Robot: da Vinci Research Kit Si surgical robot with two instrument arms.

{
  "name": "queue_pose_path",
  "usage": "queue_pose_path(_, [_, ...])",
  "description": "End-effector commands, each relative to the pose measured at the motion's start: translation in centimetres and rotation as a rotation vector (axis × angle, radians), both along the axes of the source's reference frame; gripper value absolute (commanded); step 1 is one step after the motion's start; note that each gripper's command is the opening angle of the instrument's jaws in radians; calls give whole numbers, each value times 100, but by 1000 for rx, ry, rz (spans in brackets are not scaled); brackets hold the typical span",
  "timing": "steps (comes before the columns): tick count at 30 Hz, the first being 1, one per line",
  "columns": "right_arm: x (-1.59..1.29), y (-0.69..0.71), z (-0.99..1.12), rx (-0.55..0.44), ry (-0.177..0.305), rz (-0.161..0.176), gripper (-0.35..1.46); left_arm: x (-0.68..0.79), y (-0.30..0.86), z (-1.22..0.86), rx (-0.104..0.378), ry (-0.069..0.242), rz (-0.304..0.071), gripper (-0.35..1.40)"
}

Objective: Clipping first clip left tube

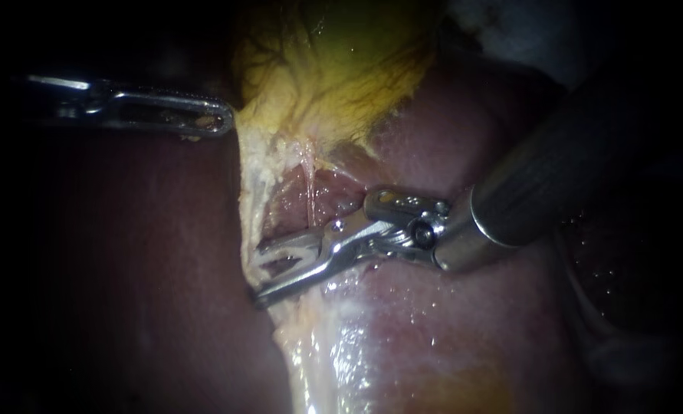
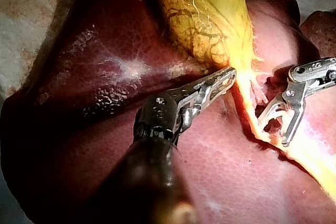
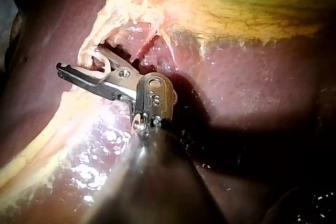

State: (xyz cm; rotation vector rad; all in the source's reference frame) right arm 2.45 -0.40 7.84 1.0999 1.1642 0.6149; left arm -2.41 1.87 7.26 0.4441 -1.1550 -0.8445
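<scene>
Left of the gallbladder [image 1: 341,69]: left instrument [image 1: 222,121], shaft coming in level from the dark side. Pincer narrow, pressed together on the gallbladder's pale lower-left edge, with that edge drawn out to a corner at the tip. From the left wrist camera, the same closed hold right at the yellow fringe under the gallbladder.

Straight down from that gripped corner of the gallbladder: left tube [image 1: 249,207], a pale taut band over the liver [image 1: 433,330], widening into glistening pale tissue further from the gallbladder.

Below the gallbladder, across the lower part of that band: right instrument [image 1: 260,276]. Pincer wide, one prong on each side of the left tube, tube inside the gap, not squeezed. From the right wrist camera, pale tissue likewise sitting in the open fork.

Just under the gallbladder's neck, right of the left tube: thin strand [image 1: 309,192], running down to the upper prong, reddish tissue showing between the two.

Below and right of the gallbladder: metal wrist and thick dark shaft of the right instrument, slanting away toward the upper right.
</scene>
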Motion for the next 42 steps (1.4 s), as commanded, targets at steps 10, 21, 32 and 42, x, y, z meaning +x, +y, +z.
queue_pose_path(10, [-7,3,-6,4,1,-6,53,0,0,0,-1,0,0,-35])
queue_pose_path(21, [-28,13,-9,-8,-49,-30,53,1,0,0,-1,-1,1,-35])
queue_pose_path(32, [-46,16,18,-12,-80,-38,53,2,0,-1,-1,-1,1,-35])
queue_pose_path(42, [-45,10,46,-27,-93,-18,54,2,0,0,-1,-1,1,-35])
